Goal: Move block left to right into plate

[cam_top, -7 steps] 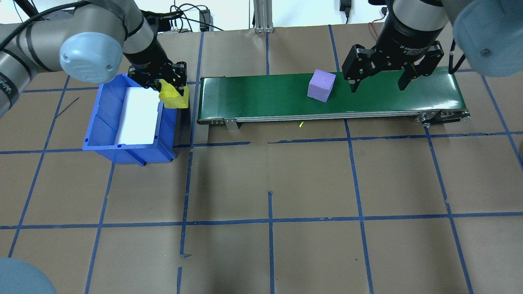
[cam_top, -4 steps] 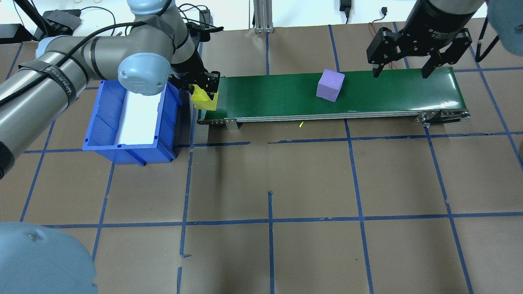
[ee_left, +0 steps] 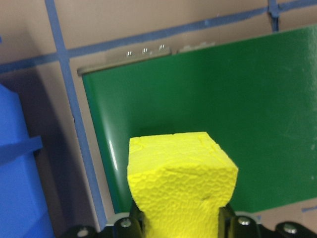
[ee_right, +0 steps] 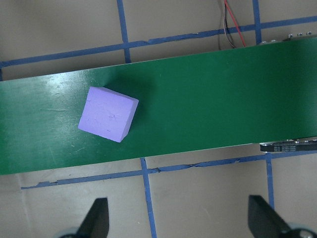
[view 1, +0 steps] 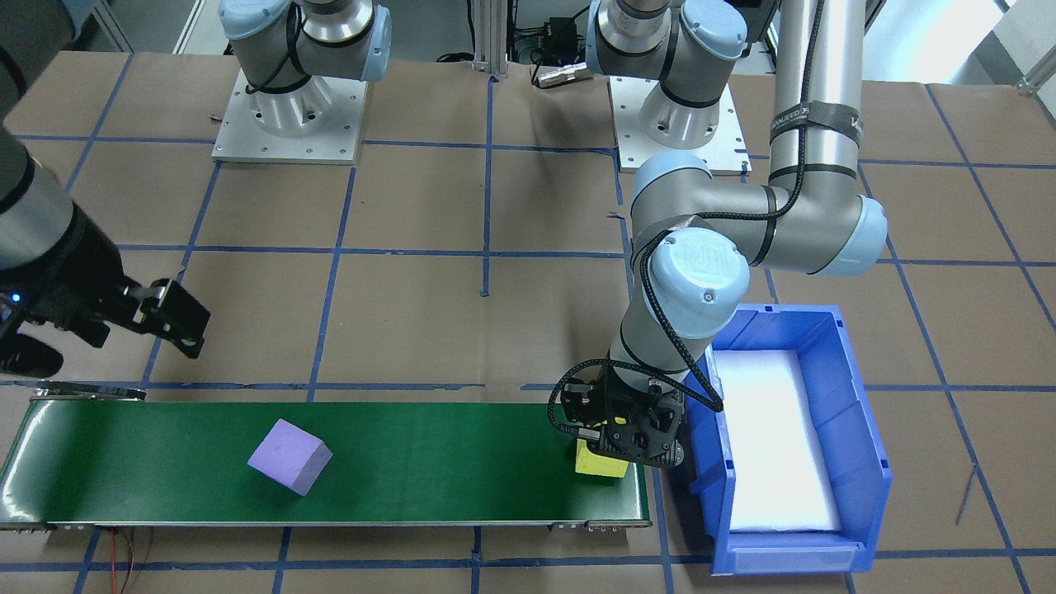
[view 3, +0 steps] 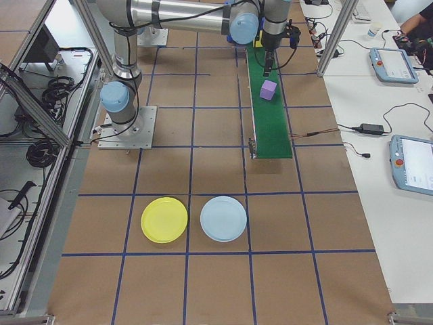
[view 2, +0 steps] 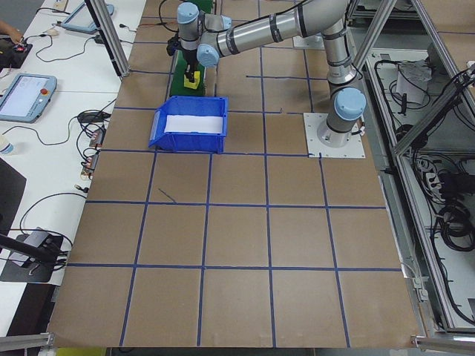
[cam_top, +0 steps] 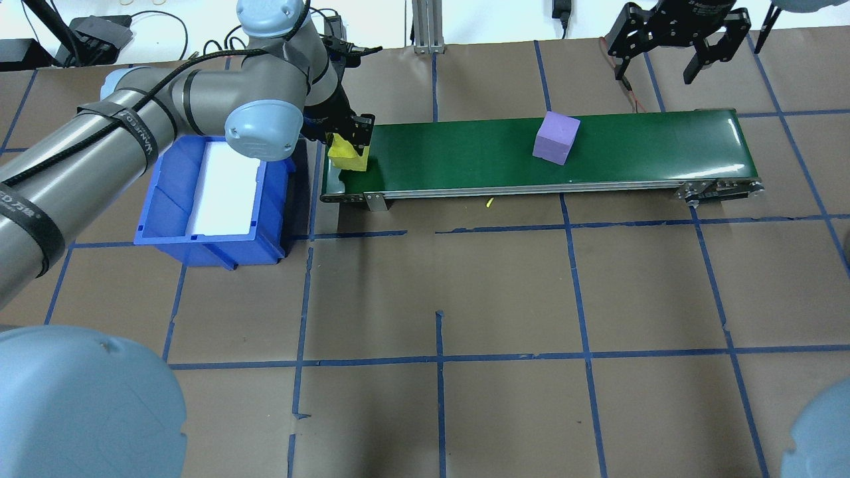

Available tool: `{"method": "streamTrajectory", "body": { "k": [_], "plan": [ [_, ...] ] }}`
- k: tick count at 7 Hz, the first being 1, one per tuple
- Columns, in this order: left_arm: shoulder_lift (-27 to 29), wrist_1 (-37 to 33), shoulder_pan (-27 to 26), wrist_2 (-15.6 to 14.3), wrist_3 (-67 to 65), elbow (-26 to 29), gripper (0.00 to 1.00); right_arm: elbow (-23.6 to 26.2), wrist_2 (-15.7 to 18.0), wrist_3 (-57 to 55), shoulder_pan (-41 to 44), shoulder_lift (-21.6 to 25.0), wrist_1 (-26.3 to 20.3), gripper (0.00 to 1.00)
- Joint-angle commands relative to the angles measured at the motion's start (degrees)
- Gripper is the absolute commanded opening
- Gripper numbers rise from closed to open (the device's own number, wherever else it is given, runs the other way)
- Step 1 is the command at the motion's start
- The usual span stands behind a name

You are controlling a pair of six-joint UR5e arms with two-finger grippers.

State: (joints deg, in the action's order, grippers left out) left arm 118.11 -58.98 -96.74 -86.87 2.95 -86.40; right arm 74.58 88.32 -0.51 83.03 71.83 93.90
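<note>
The belt [cam_top: 531, 156] is carrying a purple block [cam_top: 556, 137] toward its right end. Two plates are lying side by side on the floor mat, holding nothing. The left gripper [cam_top: 350, 143] is clamping a yellow block [cam_top: 349, 155] over the belt's left end. The right gripper [cam_top: 677, 41] is hovering wide open and empty beyond the belt. No block is in either plate yet; pickup and placing are outstanding.
</note>
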Motion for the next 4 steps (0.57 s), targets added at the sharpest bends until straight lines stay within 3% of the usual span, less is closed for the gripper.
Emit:
{"method": "streamTrajectory", "body": {
  "k": [1,2,3,4],
  "plan": [
    [1.2,0.8,0.0,0.4,-1.9,0.3,0.37,0.3,-0.5,-1.1,-0.7,-4.9,3.5,1.0],
    [1.2,1.1,0.0,0.2,-1.4,0.2,0.99,1.9,-2.4,-1.1,-1.6,-5.9,5.0,1.0],
    [-1.3,0.4,0.0,-0.3,-1.3,0.4,1.0,3.8,-7.2,-1.0,-3.8,-6.5,5.8,1.0],
    [-2.6,0.1,0.0,-0.4,-1.3,0.4,1.0,4.4,-9.6,-0.9,-6.4,-6.8,6.1,0.99]
  ]
}}
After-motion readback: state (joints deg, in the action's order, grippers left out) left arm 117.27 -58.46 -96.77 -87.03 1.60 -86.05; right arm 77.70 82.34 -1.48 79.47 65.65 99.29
